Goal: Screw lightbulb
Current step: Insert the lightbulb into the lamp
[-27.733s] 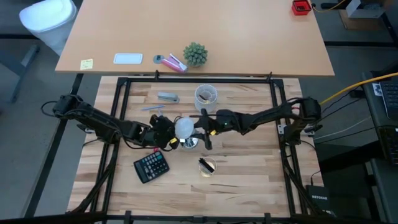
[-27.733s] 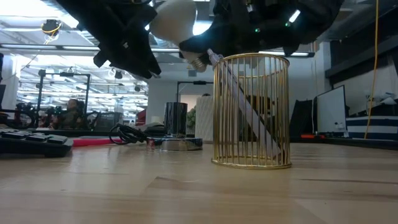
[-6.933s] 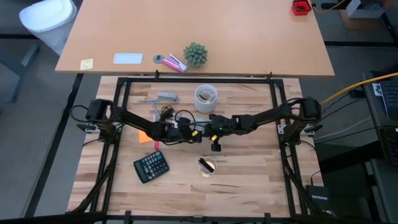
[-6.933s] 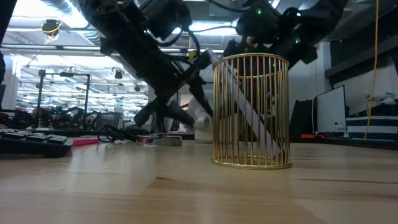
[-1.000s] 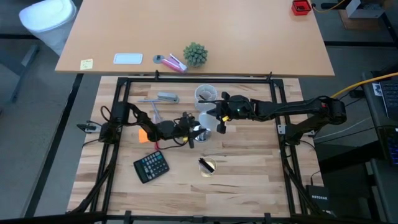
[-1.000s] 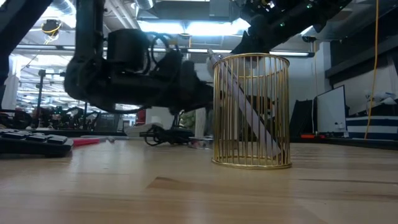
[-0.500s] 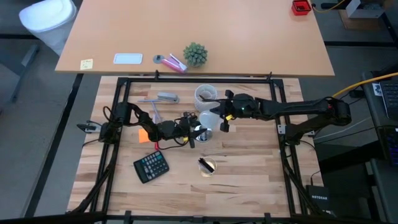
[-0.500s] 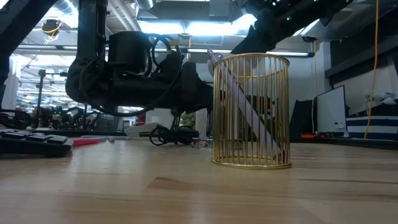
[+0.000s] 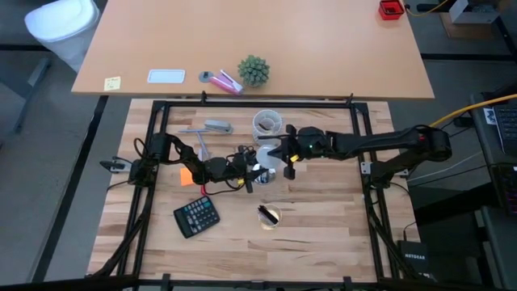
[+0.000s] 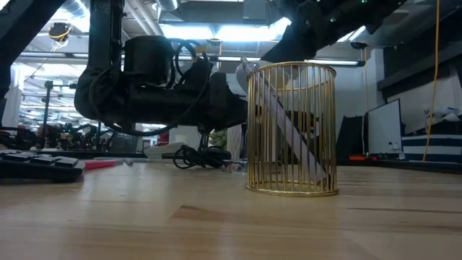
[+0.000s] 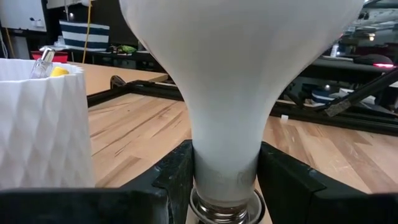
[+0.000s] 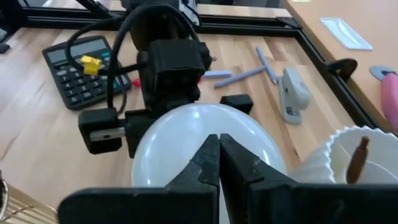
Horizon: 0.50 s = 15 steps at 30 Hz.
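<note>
The white lightbulb (image 9: pixel 269 157) stands upright near the table's middle, dome up (image 11: pixel 242 74). Grey metal (image 11: pixel 225 210) shows under its neck; I cannot tell bulb base from socket there. My left gripper (image 9: pixel 257 168) reaches in level from the table's left, and its fingers close on the bulb's neck. My right gripper (image 9: pixel 285 164) comes from the right, slanting down, shut, with its tips (image 12: pixel 219 149) over the bulb's dome (image 12: pixel 180 134). A black cord (image 9: pixel 236 153) lies beside the left gripper. My left gripper pinches the bulb's narrow neck (image 11: pixel 200 163) between its two fingers (image 11: pixel 171 177), just above the grey metal. The fingers come level from the table's left. The bulb stands upright between them. Whether they also touch the metal part I cannot tell. My right gripper has its shut fingertips in front of the dome's top; I cannot tell whether they touch it.
A gold wire cup (image 9: pixel 269 215) holding a pen stands toward the near edge, and a calculator (image 9: pixel 196 216) lies at near left. A white ribbed cup (image 9: pixel 267 123) stands just beyond the bulb. A grey stapler (image 9: pixel 218 126) and pens (image 9: pixel 198 140) lie at the far left.
My right gripper, having closed, has swung a little toward the table's right and come back over the bulb. The bulb and my left gripper have moved lower.
</note>
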{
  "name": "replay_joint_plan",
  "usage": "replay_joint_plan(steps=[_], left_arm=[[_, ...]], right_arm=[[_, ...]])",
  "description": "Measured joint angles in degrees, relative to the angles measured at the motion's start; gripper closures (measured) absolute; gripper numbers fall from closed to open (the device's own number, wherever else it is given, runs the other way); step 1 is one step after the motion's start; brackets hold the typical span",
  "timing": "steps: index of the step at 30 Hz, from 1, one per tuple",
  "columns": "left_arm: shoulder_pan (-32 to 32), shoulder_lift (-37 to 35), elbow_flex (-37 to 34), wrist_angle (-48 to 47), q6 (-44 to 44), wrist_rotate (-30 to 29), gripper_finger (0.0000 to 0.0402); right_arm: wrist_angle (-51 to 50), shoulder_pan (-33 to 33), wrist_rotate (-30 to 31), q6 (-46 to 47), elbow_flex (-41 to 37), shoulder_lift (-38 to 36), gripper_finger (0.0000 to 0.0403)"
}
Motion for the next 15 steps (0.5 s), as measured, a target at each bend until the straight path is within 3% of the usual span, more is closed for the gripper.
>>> replay_joint_plan(steps=[15], left_arm=[[-0.37,0.0,0.07,-0.26,0.19,-0.02,0.0249]], right_arm=[[6.96,1.06,-1.21,1.54,-0.01,5.33,0.0397]])
